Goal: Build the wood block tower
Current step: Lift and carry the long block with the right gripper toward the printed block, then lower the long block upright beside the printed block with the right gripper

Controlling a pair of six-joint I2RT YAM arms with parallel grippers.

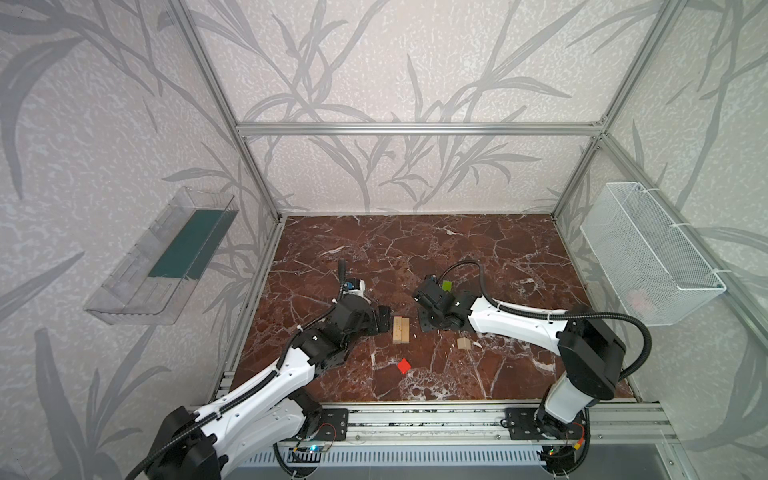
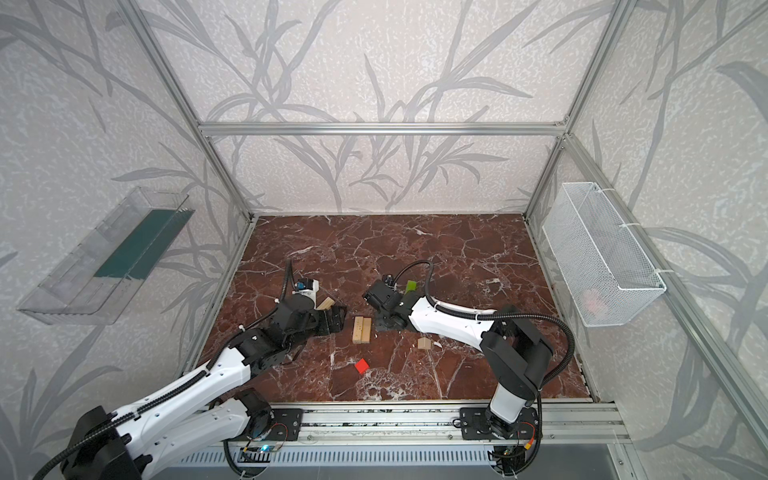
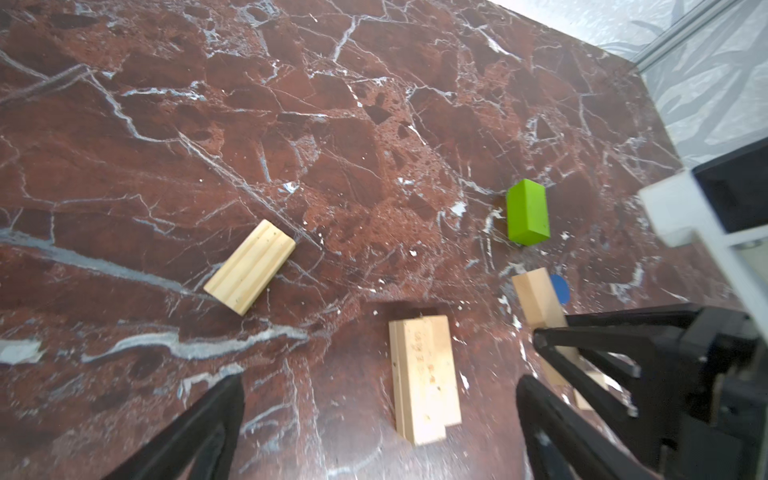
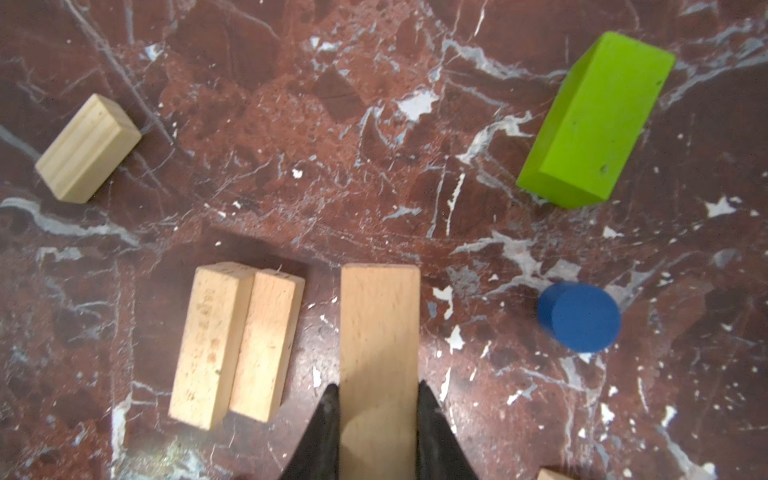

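A pair of planks [image 1: 401,330] in the middle of the surface [image 1: 498,257].
In both top views the left gripper [image 1: 383,320] and right gripper [image 1: 427,321] flank the pair; a red cube [image 1: 404,365] lies nearer the front edge. Left wrist: the left gripper's jaws stand wide apart, the pair in view between them. Right wrist: the right gripper is clamped on one plank [image 4: 379,324], a blue piece [image 4: 579,318] beside it.
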